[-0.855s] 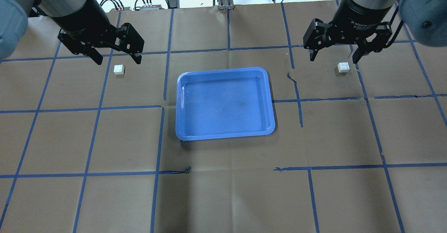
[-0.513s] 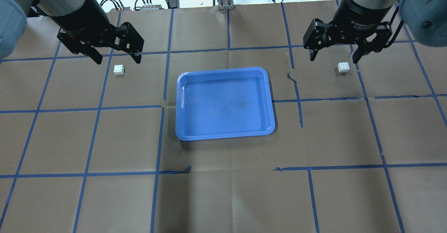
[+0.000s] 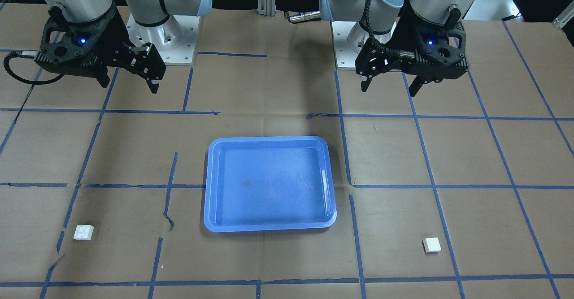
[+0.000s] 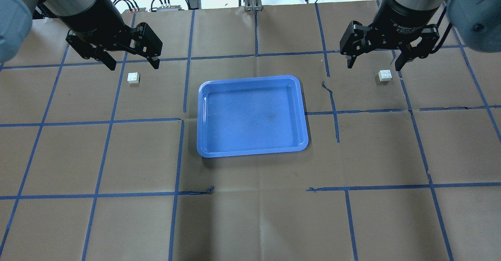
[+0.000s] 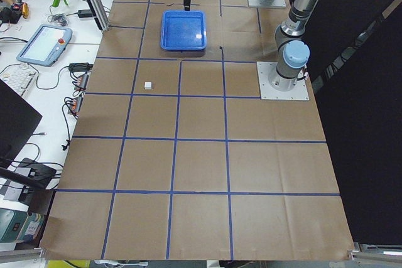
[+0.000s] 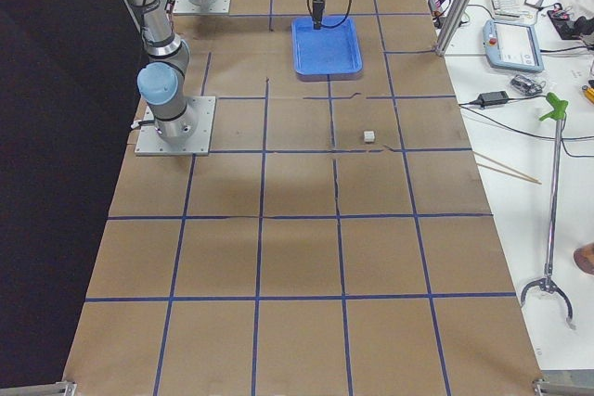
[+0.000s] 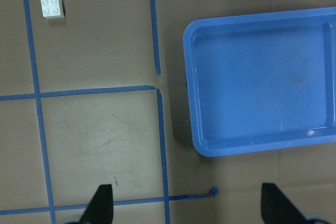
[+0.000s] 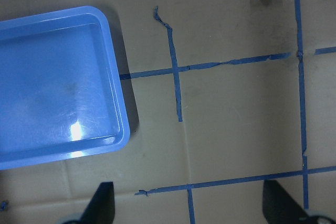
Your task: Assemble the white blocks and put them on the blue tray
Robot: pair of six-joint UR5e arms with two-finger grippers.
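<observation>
Tray first: the blue tray (image 4: pixel 250 114) lies flat near the middle of the table (image 4: pixel 250 222) with its long sides running across the overhead view. Its floor is bare and glossy. Brown paper covers the table, ruled into squares by blue tape lines (image 4: pixel 256 34).

The left white block (image 4: pixel 133 77) sits studs up on the paper on the robot's left, well apart from the tray and about level with its far rim. The right white block (image 4: pixel 385 75) sits the same way on the robot's right, also well apart from the tray. The two blocks are unjoined, one on each side of the tray.

The left pincer (image 4: pixel 134 66) hangs above the table with its jaws spread wide, gripping nothing. In the overhead view its block shows just below the gap between the fingers. The front-facing view, however, places the pincer well short of the block, closer to the robot's base. In the left wrist view the block sits in the top corner, far from the fingertips.

The right pincer (image 4: pixel 373 66) matches it (same wide spread, nothing held). Its block lies near one fingertip in the overhead view, and the right wrist view shows it up in the far corner. Neither pincer touches a block or the tray.
</observation>
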